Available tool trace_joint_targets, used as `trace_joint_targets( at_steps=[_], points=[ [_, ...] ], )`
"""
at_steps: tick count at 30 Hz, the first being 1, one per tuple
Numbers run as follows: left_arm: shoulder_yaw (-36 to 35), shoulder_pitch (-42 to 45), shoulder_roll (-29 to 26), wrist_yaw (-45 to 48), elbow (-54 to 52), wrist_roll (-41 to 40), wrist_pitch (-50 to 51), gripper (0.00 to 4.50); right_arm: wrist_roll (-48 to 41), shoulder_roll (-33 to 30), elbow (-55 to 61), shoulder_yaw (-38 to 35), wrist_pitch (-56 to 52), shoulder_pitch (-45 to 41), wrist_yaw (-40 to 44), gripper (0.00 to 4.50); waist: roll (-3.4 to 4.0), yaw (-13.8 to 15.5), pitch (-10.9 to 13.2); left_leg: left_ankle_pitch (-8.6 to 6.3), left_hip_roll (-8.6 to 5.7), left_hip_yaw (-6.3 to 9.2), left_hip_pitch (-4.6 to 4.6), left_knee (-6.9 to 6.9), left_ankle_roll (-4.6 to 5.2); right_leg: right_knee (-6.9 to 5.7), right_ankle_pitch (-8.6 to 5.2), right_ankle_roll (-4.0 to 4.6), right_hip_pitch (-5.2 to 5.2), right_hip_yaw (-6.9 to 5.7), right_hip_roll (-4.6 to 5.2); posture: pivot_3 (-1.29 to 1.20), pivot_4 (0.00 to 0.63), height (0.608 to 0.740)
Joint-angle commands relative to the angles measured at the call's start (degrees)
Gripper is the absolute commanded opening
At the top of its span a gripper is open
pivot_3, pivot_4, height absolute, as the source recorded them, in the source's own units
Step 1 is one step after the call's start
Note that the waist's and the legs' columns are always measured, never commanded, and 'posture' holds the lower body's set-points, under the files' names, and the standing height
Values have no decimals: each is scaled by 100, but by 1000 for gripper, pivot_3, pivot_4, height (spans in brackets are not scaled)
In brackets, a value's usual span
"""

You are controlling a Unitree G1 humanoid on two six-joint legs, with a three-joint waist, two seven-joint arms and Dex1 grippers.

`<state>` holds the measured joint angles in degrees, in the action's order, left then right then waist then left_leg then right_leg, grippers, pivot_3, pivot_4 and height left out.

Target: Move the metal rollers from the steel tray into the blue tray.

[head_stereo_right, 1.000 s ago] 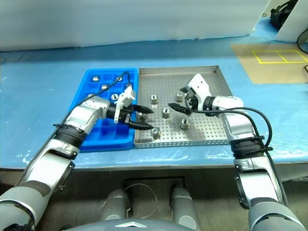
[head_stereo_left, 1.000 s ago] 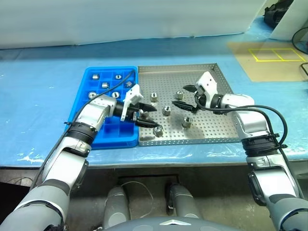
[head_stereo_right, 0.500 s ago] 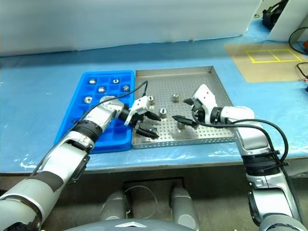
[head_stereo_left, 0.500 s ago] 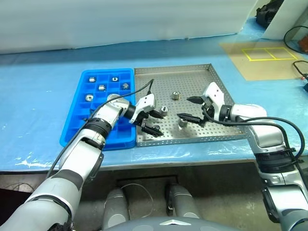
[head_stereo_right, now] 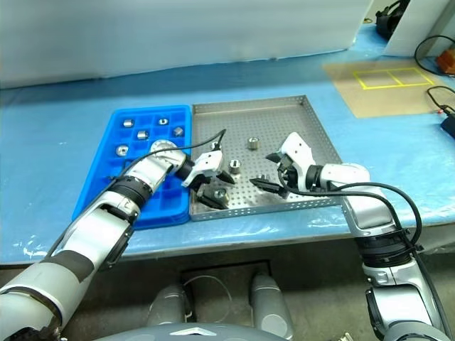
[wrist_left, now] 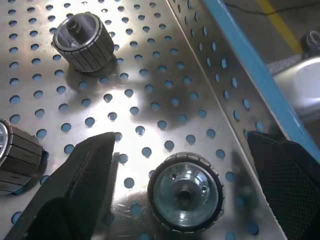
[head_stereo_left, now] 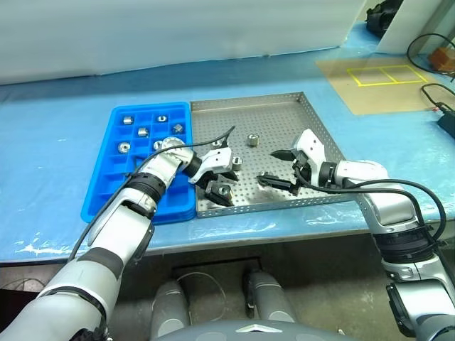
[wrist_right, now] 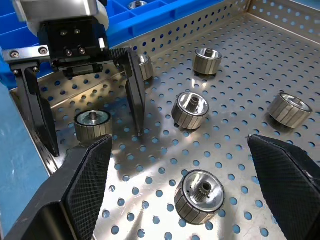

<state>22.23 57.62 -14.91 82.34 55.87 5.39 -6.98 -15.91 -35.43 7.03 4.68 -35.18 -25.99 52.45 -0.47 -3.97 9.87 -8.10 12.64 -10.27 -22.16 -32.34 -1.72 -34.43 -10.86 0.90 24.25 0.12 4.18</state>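
Two wide-open grippers over the steel tray (head_stereo_left: 284, 114), neither holding anything.

Left gripper (head_stereo_left: 222, 183) straddles one metal roller (wrist_left: 186, 190) near the tray's front rim, fingers down on either side of it. Right gripper (head_stereo_left: 279, 167) hovers empty above another roller (wrist_right: 199, 196). More rollers lie scattered on the perforated floor; several sit in compartments of the blue tray (head_stereo_left: 106, 185), just left of the steel one.
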Motion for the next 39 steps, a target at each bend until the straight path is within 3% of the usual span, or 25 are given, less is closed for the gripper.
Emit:
trace_joint_targets(
  at_steps=[1,13,15,19,21,25,33,39],
  points=[
    [249,-2,-91,-283,395,486,-361,4444,-31,24,154,-87,110,-23,-120,4451,0,-21,0,0,0,1,0,0,0,3,0,-1,0,-1,0,-526,150,740],
    [361,151,-110,307,318,753,-961,4444,2,117,212,-91,177,116,-477,4451,3,-106,-2,-12,-2,2,-33,21,20,70,2,3,2,-8,1,-558,150,740],
    [330,148,-97,348,325,732,-970,3897,4,123,220,-78,188,127,-508,4500,4,-121,-2,-22,-4,1,-38,20,34,73,26,43,2,-8,2,-560,150,740],
    [338,175,-35,64,417,852,-965,2549,7,157,204,-63,224,131,-586,4500,5,-152,-3,-34,0,-1,-43,23,40,86,25,42,3,-11,1,-561,150,740],
    [364,173,-42,119,429,874,-986,2549,14,165,200,-49,241,140,-603,4500,5,-153,-3,-39,0,-2,-43,23,41,92,24,41,3,-10,0,-561,150,740],
    [338,116,-53,266,364,805,-979,1858,-43,175,223,-44,216,159,-582,4500,5,-155,-3,-40,-1,-5,-45,21,43,95,25,41,3,-7,1,-561,150,740],
    [-93,180,-96,276,98,378,-575,1858,-2,217,148,37,264,96,-570,4500,6,-150,-3,-40,-4,-5,-46,18,42,94,25,41,3,-5,4,-530,150,740],
    [-1183,828,-243,-73,-88,-551,488,1858,4,328,-73,158,374,-106,-460,4500,4,-123,2,-39,-1,-5,-78,18,42,87,26,44,34,-9,3,-481,150,740]
  ],
)
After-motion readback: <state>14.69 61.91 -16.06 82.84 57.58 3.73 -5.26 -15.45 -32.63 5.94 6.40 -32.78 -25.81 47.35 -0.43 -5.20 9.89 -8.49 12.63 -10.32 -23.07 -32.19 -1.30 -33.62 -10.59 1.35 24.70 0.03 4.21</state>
